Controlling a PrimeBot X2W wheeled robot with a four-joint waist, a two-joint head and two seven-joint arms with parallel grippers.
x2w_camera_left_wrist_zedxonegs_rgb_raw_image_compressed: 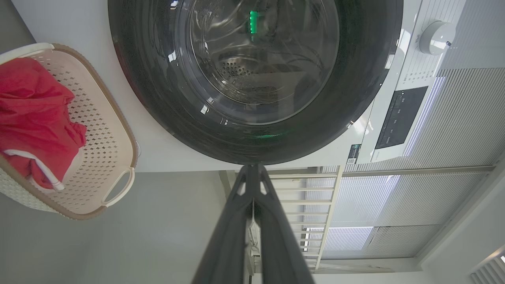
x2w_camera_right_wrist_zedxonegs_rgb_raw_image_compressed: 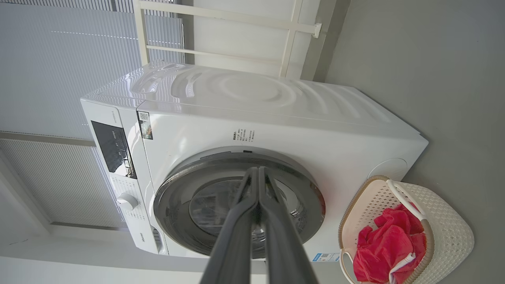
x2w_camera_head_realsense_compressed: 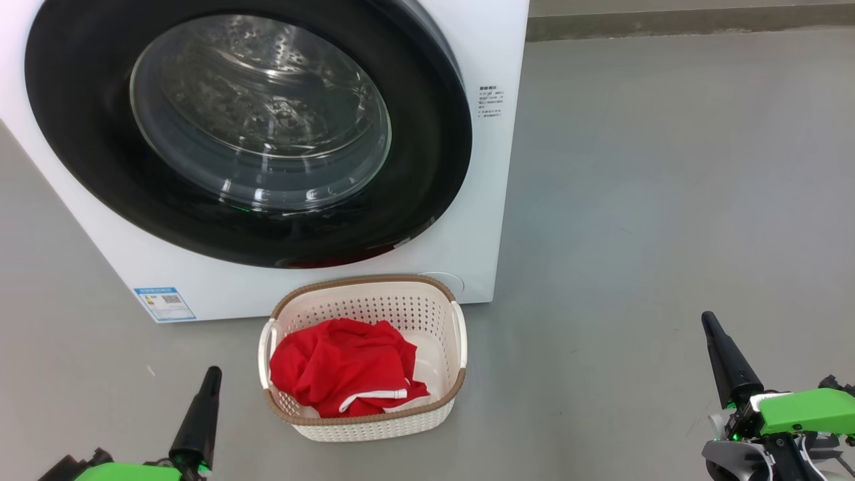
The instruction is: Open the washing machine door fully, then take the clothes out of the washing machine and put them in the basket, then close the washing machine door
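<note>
White washer (x2w_camera_head_realsense_compressed: 497, 167) with its round black door (x2w_camera_head_realsense_compressed: 417, 133) shut, seemingly latched. On the grey floor (x2w_camera_head_realsense_compressed: 668, 200) just before it, a cream basket (x2w_camera_head_realsense_compressed: 367, 418) holds red clothes (x2w_camera_head_realsense_compressed: 340, 367). Left hand (x2w_camera_head_realsense_compressed: 213, 371) and right hand (x2w_camera_head_realsense_compressed: 708, 319) hover low on either side, fingers pressed together, empty.

The smooth grey floor (x2w_camera_head_realsense_compressed: 668, 200) carries two things: a big white washing machine (x2w_camera_head_realsense_compressed: 497, 200) standing on it at the left, and a small cream basket (x2w_camera_head_realsense_compressed: 374, 427) with a brown rim, set upright on the floor just before the machine's lower front, toward its right corner.
</note>
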